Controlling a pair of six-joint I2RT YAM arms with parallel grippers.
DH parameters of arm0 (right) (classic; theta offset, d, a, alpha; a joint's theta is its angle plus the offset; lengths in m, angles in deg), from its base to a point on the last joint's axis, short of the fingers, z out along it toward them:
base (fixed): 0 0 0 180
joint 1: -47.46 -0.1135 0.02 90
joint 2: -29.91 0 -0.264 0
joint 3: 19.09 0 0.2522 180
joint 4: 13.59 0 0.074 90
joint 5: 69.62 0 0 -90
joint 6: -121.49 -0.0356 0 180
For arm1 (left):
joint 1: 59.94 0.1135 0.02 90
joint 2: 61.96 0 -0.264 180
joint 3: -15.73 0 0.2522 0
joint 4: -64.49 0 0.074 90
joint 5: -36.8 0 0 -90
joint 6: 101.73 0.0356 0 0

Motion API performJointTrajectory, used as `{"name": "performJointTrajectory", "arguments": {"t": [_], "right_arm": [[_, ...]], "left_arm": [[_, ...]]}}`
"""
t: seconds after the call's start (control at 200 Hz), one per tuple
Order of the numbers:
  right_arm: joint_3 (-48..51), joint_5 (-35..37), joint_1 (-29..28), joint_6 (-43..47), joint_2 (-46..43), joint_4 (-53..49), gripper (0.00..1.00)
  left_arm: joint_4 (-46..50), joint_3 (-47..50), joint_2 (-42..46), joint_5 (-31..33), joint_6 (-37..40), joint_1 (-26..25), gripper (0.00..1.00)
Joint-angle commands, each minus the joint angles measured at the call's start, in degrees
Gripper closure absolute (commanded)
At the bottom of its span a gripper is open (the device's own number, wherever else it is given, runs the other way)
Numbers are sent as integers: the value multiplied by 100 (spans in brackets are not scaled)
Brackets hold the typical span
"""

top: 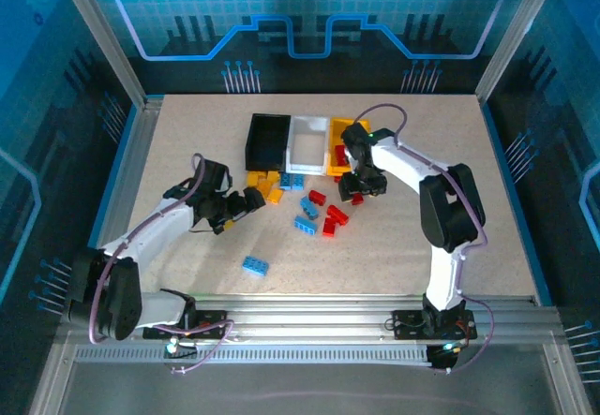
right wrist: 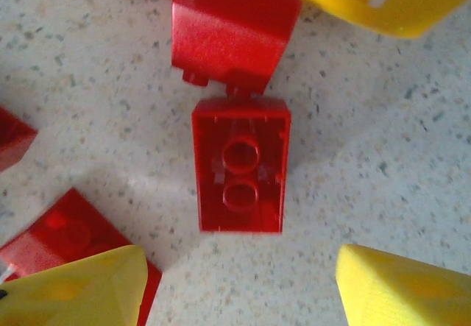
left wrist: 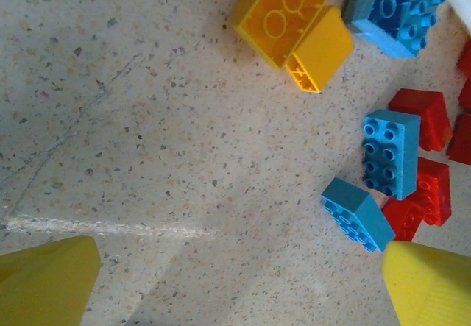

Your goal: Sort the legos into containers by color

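3 bins, black [top: 255,143], white [top: 307,166] and yellow [top: 335,130], are lined up at far centre, legos [top: 307,225] scattered just near them. A red brick [right wrist: 241,164] is seen ungripped between the parted fingers of the right gripper [right wrist: 239,289]; the left gripper [left wrist: 235,282] is spread wide, empty.

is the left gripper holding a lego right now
No, the left gripper is open, with bare table between its fingers.

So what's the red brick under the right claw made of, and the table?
The red lego brick looks like hard moulded plastic: smooth, shiny, sharp-edged. The speckled tabletop looks like matte stone or laminate, with dark flecks; I cannot tell which.
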Motion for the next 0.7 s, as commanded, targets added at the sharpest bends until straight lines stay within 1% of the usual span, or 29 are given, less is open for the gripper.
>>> {"name": "performJointTrajectory", "arguments": {"t": [0.0,0.195,0.32,0.52,0.695], "right_arm": [[-260,29,-10,60,306,62,30],[-548,11,32,67,634,26,34],[-602,-4,52,80,741,19,39],[-551,-7,52,71,743,12,51],[-421,48,70,67,611,1,56]], "left_arm": [[108,-185,-70,-141,80,-39,1],[142,-124,-9,-107,73,-39,1],[132,-89,-21,-96,73,-37,1],[73,-123,-123,-126,52,-38,1],[-12,-168,-254,-192,20,-27,1]]}}
